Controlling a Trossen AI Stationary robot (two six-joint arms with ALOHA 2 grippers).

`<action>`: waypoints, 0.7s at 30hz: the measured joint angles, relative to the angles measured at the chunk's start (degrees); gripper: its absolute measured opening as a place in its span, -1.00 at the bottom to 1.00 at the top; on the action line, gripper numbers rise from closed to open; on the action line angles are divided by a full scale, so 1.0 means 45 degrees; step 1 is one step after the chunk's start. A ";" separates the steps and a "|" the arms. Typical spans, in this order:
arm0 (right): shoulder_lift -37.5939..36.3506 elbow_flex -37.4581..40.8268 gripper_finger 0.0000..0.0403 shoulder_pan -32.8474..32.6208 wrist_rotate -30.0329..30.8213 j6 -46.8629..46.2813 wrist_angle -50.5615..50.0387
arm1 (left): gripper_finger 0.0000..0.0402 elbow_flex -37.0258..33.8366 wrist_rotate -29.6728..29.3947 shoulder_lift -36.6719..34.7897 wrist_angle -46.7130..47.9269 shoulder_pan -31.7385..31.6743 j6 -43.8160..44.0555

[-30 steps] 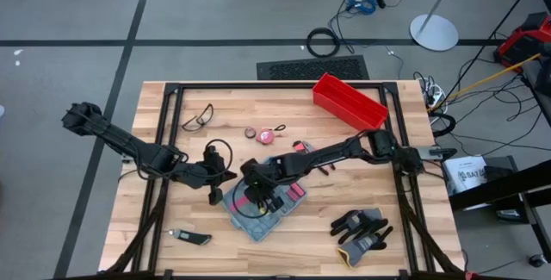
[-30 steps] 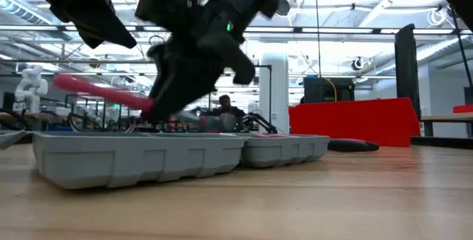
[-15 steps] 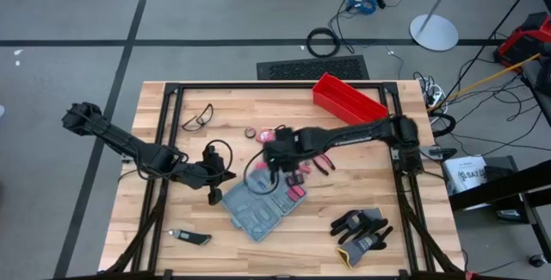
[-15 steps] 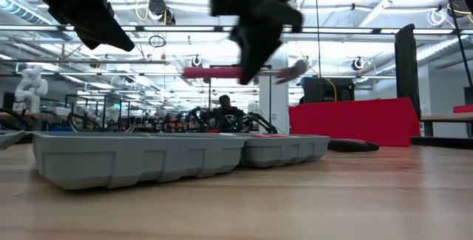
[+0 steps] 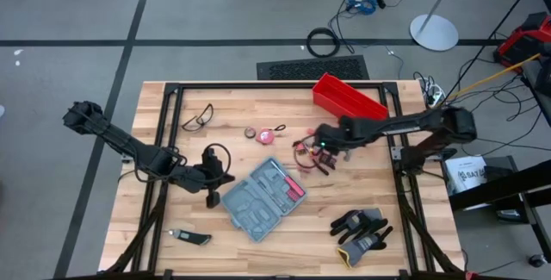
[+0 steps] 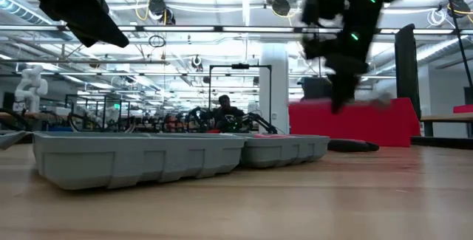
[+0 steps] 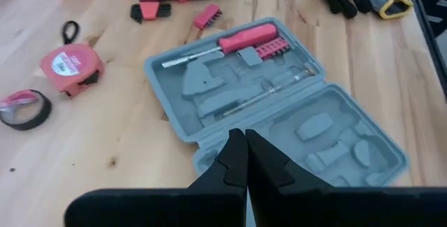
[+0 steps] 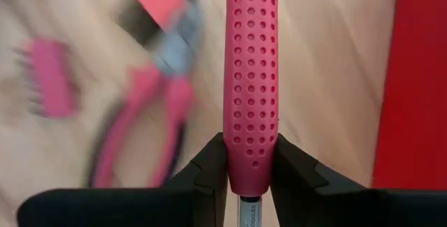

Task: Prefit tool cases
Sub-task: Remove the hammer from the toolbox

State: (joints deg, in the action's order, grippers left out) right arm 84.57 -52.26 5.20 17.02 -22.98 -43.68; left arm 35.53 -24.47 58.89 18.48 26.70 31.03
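Pale planked wood forms the table (image 5: 172, 220); on it the grey-blue moulded tool case (image 5: 263, 199) is laid open; the right gripper (image 5: 322, 146), seen over the case a second ago, is now found well apart beside the red bin (image 5: 349, 101), clamped on a dimpled pink handle (image 8: 250, 80); the left gripper (image 5: 213, 196) is pressed shut, empty, just beside the case.
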 joint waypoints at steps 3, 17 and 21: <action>-0.0381 0.1468 -0.64 -0.0104 -0.0184 -0.1176 0.0683 | -0.99 0.0000 -0.0231 0.0000 -0.0020 -0.0009 0.0000; -0.0464 0.3067 -0.07 -0.0342 -0.0196 -0.3089 0.2107 | -0.99 0.0000 -0.0675 0.0000 -0.0103 -0.0009 0.0005; -0.0489 0.2909 0.20 -0.0342 -0.0292 -0.3415 0.1912 | -0.99 0.0000 -0.0679 0.0004 -0.0107 -0.0009 0.0022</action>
State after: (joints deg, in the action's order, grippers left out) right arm 82.37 -39.17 3.66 15.70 -38.35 -35.07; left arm 35.53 -27.53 58.91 18.00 26.65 31.12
